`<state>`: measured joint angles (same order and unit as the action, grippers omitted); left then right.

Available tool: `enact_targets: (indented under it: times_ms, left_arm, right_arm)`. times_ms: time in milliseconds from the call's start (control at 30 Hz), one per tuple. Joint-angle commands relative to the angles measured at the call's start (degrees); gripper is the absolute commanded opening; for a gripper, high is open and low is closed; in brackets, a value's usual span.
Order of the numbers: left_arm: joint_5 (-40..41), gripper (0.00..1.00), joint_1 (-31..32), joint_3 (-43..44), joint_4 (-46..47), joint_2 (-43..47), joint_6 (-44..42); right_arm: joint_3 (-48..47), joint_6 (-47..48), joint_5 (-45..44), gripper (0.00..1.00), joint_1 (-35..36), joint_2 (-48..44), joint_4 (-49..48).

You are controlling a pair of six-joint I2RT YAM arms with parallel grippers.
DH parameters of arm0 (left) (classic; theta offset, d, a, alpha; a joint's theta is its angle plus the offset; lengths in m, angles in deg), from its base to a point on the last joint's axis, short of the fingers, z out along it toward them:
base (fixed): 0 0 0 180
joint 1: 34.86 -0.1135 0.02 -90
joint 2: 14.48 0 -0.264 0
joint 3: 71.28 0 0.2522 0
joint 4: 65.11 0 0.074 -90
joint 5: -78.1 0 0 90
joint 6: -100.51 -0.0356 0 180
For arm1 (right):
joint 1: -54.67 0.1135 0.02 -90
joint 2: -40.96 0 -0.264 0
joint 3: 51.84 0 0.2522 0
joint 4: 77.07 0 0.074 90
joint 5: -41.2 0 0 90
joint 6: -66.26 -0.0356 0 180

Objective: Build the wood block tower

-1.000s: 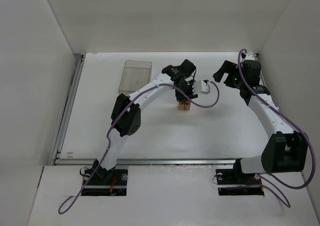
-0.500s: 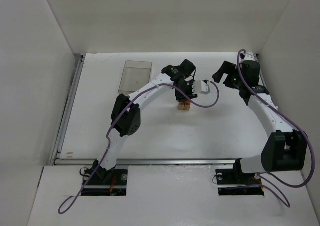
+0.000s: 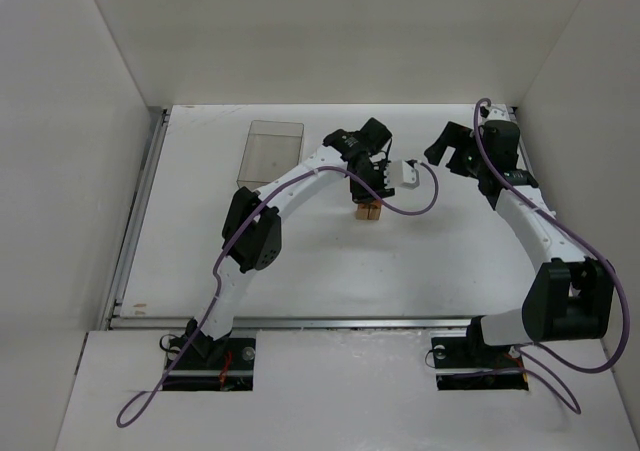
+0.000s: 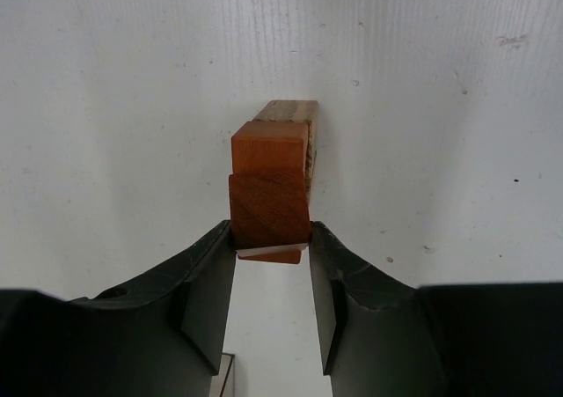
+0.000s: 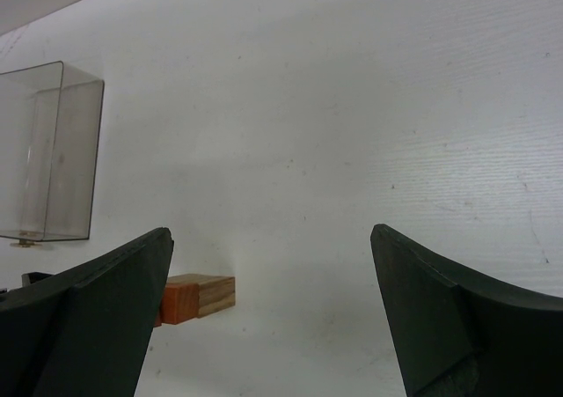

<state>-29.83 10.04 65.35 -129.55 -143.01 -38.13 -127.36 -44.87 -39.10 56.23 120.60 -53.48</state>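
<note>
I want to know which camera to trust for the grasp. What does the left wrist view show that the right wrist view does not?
Only the left wrist view: the left claw around the reddish-orange block, with a tan block just beyond it. Only the right wrist view: the wide-open right claw. Both: the clear plastic box, the white table and the blocks' reddish and tan wood.

1 clear plastic box (image 3: 270,151) sits on the white table (image 3: 450,261), toward its far left corner. A metal rail (image 3: 138,211) runs along the table's left edge, and 3 plain white walls (image 3: 330,31) enclose it.
</note>
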Motion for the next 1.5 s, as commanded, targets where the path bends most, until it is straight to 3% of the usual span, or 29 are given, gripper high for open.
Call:
enact_targets:
  times_ms: [0, 300, 1367, 1467]
  left_arm:
    - [-0.7, 0.35, 0.18, 2.38, -1.36, 1.26, -0.75]
    - [-0.7, 0.46, 0.18, 2.38, -0.3, 1.26, -0.75]
    - [-1.4, 0.47, 0.71, 2.38, 1.46, 4.16, 0.48]
    - [-1.93, 0.57, 0.71, 2.38, 2.69, 5.74, 0.48]
  right_arm:
    - [-0.47, 0.73, 0.59, 1.0, -0.24, -0.09, -2.44]
    - [-0.47, 0.73, 1.11, 1.0, -0.24, -0.09, -2.44]
    - [-0.47, 0.73, 1.64, 1.0, -0.24, 0.43, -2.44]
    - [-0.47, 0.73, 1.64, 1.0, -0.24, 0.43, -2.44]
